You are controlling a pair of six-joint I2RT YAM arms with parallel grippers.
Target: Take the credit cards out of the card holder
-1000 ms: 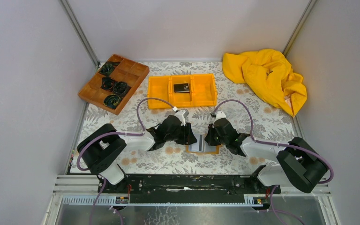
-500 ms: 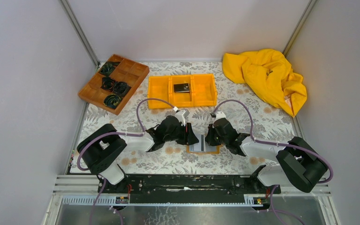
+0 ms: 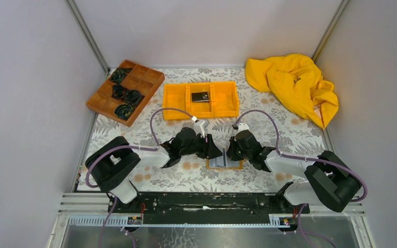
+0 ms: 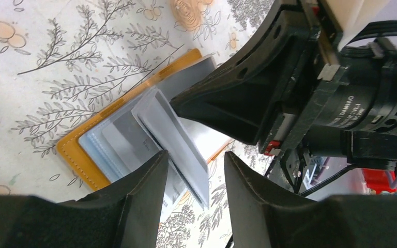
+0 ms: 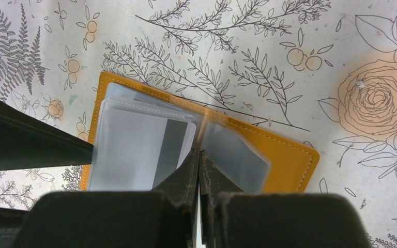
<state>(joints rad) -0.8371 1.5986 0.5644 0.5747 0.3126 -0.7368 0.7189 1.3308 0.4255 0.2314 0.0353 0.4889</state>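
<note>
Floral table (image 3: 289, 129): left gripper (image 4: 195, 157) reaches low, spread; right gripper (image 5: 199, 155) pressed together (at the fold of the card holder (image 5: 284, 155)).

Top external: high on the near side, facing down, far.
Wrists: close, facing down.
Shared: card holder (image 3: 225, 164).

The table (image 3: 186, 178) is covered with a pale floral-print surface. Four items lie directly on it:
- wooden divided tray (image 3: 146, 77), far left corner, set at an angle
- orange three-compartment bin (image 3: 225, 98), far centre, just right of the tray
- crumpled yellow cloth (image 3: 294, 85), far right corner
- card holder (image 3: 224, 161), near centre, lying open with its grey pockets facing up
</note>
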